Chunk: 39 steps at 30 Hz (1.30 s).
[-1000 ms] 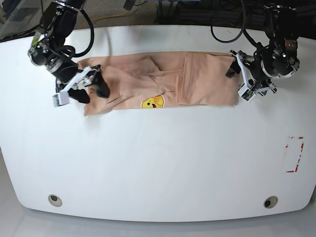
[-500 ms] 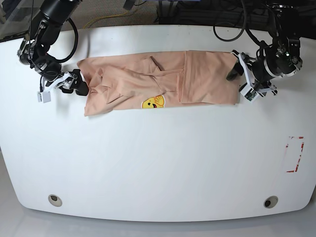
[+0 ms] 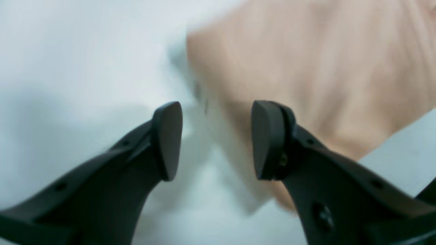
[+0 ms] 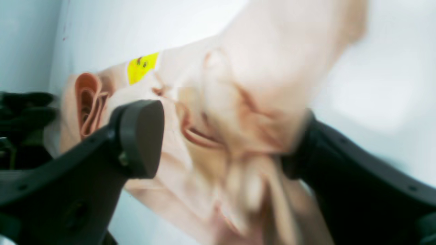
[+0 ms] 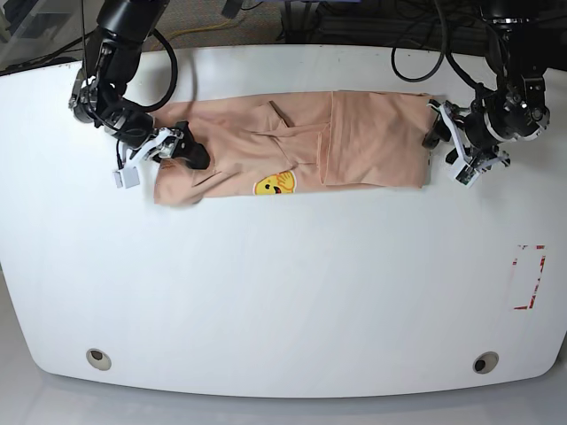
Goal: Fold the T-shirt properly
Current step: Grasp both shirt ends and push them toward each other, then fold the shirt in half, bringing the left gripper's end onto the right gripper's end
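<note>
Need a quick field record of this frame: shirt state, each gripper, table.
garment: T-shirt, peach, lying as a long band across the far part of the table
print: yellow smiley near the band's front edge
left gripper: left gripper open, nothing between its jaws, at the shirt's corner
right gripper: right gripper open, bunched fabric between its jaws, not clamped
fold state: folded lengthwise, ends not yet brought together
other: red-marked rectangle on the table, two round holes near the front edge
</note>
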Available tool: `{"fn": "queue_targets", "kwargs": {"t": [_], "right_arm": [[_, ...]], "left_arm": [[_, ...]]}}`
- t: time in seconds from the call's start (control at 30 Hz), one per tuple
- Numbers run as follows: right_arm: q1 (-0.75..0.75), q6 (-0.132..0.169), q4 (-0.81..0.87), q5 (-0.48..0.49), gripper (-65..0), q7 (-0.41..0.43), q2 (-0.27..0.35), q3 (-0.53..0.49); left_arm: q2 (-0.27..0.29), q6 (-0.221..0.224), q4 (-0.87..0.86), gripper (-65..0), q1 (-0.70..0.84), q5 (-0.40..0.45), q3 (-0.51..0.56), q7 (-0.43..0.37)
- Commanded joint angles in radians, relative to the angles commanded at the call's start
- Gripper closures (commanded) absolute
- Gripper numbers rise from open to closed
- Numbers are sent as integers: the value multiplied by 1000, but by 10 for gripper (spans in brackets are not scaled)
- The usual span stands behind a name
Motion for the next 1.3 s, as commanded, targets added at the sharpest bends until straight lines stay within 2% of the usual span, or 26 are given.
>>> {"fn": "queue_targets", "kwargs": {"t": [0.03,0.13,0.23,0.3,0.43,0.5,0.57,0.6,0.7,0.87,0.97,1.23,1.3], "right_arm": [[0,0,-2,0,-419,8,2,-9],[0,0,-2,-2,-254,25,6,-31],[0,0,6,-2,-62,26,6,-38],[0,0,20,-2,-21,26,11,-38],[-5,-2,114,-2,-14,26,34,-40],[-18,-8,175,-2,-14,26,54,-40],[-26,-34,229,0,-14,26,81,-43],[-29,-57,261,0,-14,25,98,-44],[-32,-78,321,0,-14,25,138,-44],[-23,-78,382,0,-14,-8,187,-46],[-17,-78,408,0,-14,-17,195,-55],[20,-78,433,-2,-14,-17,189,-195],[32,-78,431,-3,-14,-12,189,-218]], "left_arm": [[8,0,-8,-294,-8,0,0,0],[18,0,-29,-293,-15,2,0,0],[23,0,-54,-293,-17,2,2,0],[28,0,-66,-293,-18,2,25,0],[51,0,-78,-293,-55,3,71,0],[72,0,-80,-293,-64,34,81,0],[106,0,-87,-293,-71,75,89,0],[146,0,-94,-293,-89,106,91,0],[222,0,-117,-294,-127,183,91,0],[344,0,-184,-294,-213,282,133,0],[377,0,-206,-293,-239,296,187,0],[476,0,-230,-293,-259,298,285,0],[485,0,-230,-293,-272,298,298,0]]}}
